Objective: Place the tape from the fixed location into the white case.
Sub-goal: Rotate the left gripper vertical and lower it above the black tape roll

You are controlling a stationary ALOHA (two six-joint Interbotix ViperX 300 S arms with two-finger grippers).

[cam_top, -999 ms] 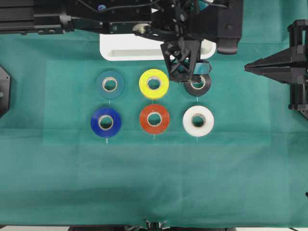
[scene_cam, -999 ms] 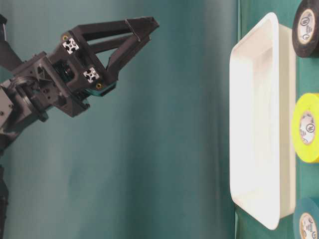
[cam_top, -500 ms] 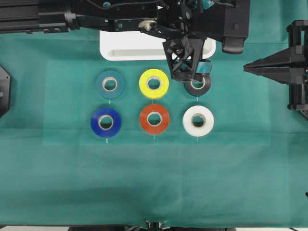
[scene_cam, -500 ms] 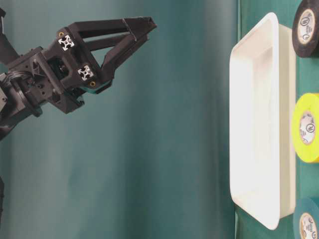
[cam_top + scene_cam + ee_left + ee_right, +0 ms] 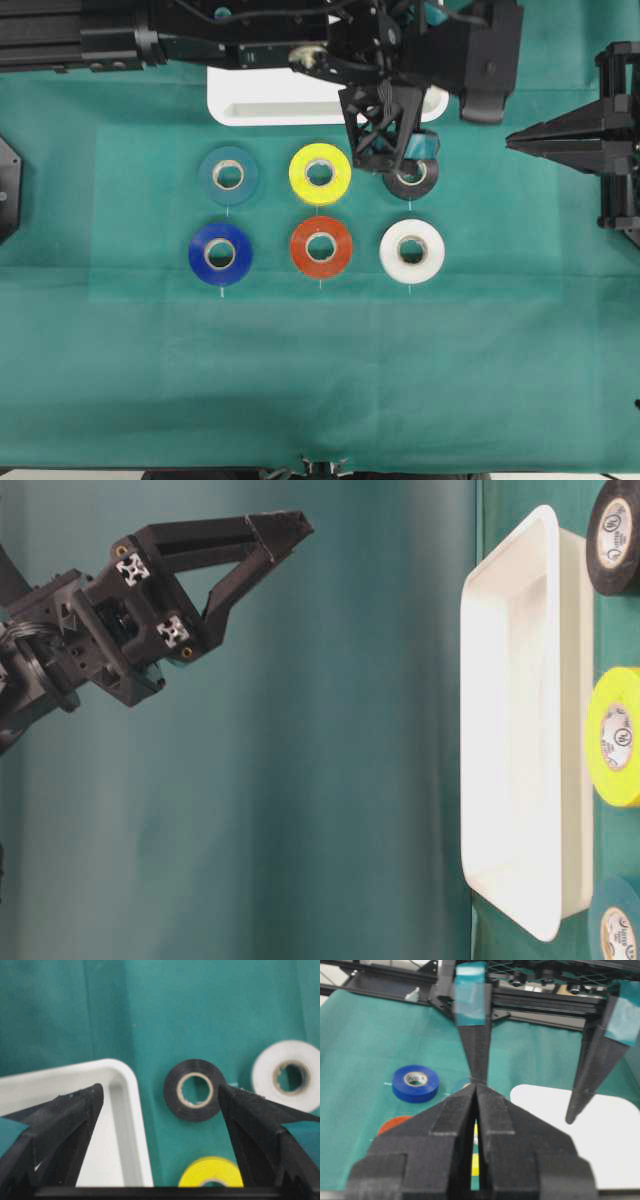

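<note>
Left gripper (image 5: 160, 1105) nearer tape (image 5: 194, 1090), wide, empty.

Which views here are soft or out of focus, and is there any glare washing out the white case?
Left wrist view: the black tape is fairly sharp, the white roll and near pincer fingers blurred. Right wrist view: soft throughout, its own pincer a dark blur. Table-level view: the white case is brightly lit, its floor nearly featureless. Overhead view: crisp, evenly lit.

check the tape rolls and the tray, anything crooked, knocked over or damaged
Nothing stands out. The six rolls, including the black tape, lie flat in two neat rows, and the white case sits square behind them; its arm-covered part can't be judged.
</note>
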